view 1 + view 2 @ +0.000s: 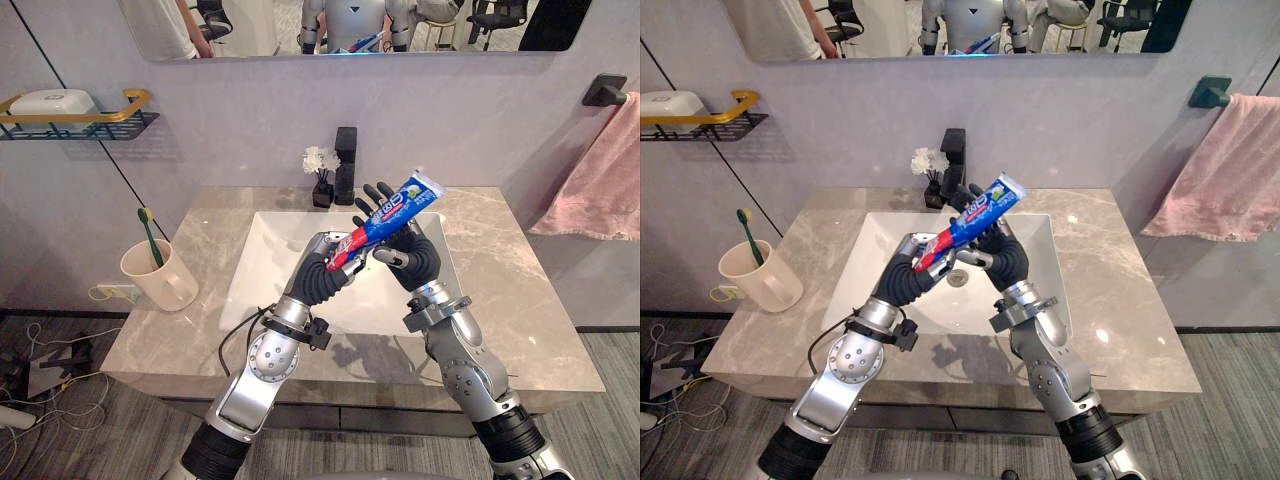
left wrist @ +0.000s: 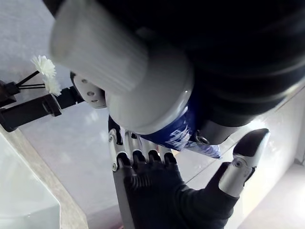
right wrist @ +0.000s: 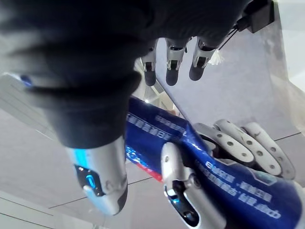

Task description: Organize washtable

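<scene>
Above the white sink [image 1: 262,275], the left hand [image 1: 322,268] is clamped round a blue toothpaste tube's [image 1: 392,212] lower end. The right hand [image 1: 412,252] rests straight fingers behind the tube.

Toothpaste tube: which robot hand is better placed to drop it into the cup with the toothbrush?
Probably left. The left robot hand curls round the toothpaste tube, and the cup stands on that side; the right robot hand only backs it with straight fingers.

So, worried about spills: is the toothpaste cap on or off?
On: the left wrist view shows a white ribbed cap seated on the toothpaste tube.
</scene>
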{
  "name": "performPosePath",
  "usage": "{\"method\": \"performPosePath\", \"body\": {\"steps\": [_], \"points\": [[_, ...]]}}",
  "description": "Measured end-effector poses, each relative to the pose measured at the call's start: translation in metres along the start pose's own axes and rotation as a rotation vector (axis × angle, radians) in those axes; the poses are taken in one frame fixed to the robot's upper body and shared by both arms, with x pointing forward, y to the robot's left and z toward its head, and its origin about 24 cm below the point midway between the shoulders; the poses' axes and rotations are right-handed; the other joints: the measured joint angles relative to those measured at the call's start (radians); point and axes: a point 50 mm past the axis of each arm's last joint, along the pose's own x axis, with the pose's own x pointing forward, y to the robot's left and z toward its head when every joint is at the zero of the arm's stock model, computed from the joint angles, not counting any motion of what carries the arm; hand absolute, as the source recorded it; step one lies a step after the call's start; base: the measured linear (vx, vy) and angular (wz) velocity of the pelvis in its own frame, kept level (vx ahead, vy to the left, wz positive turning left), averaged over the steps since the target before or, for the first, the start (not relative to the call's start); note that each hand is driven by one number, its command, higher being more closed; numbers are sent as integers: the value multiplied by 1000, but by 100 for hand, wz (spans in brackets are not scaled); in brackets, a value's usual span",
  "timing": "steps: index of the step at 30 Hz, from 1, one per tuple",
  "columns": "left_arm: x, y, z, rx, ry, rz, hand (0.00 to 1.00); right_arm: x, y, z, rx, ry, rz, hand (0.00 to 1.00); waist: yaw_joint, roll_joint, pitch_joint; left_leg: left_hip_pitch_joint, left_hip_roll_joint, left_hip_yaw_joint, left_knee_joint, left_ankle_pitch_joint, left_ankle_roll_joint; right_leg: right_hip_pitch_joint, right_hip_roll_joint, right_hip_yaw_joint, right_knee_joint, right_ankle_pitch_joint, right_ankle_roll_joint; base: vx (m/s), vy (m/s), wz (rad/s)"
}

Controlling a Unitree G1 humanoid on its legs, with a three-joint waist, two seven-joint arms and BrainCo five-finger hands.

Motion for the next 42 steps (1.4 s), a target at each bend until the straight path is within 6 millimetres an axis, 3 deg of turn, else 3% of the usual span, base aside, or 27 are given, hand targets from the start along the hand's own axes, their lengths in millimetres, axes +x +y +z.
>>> {"method": "performPosePath", "body": {"steps": [9, 18, 27, 28, 42], "points": [[-2, -7, -8, -32, 40, -21, 100, 6, 2, 0, 13, -10, -3, 100, 13, -1, -1, 0, 5, 0, -7, 14, -6, -10, 5, -4, -6, 9, -7, -67, -6, 0], [-10, -29, -18, -126, 119, -40, 100, 6, -3, -9, 18, 25, -33, 100, 24, -14, -20, 5, 10, 10, -40, 33, -11, -24, 10, 8, -5, 13, -10, -6, -4, -4], [-12, -31, -19, -146, 126, -43, 100, 6, -3, -9, 2, 31, -28, 100, 25, -15, -21, 12, 1, 8, -42, 42, -2, -20, 0, 8, -6, 19, -3, -40, 4, 1], [-13, -31, -20, -145, 128, -44, 0, 6, -2, -9, 3, 31, -27, 100, 25, -15, -22, 13, 1, 8, -42, 42, -3, -18, 0, 8, -6, 19, -3, -67, -5, 2], [-30, -18, -26, -126, 171, 6, 0, 8, -12, 4, -5, -38, -72, 100, 26, -15, -22, 0, 1, -30, -60, 61, -11, -21, -1, -36, -6, 14, -8, -14, -11, 8]]}}
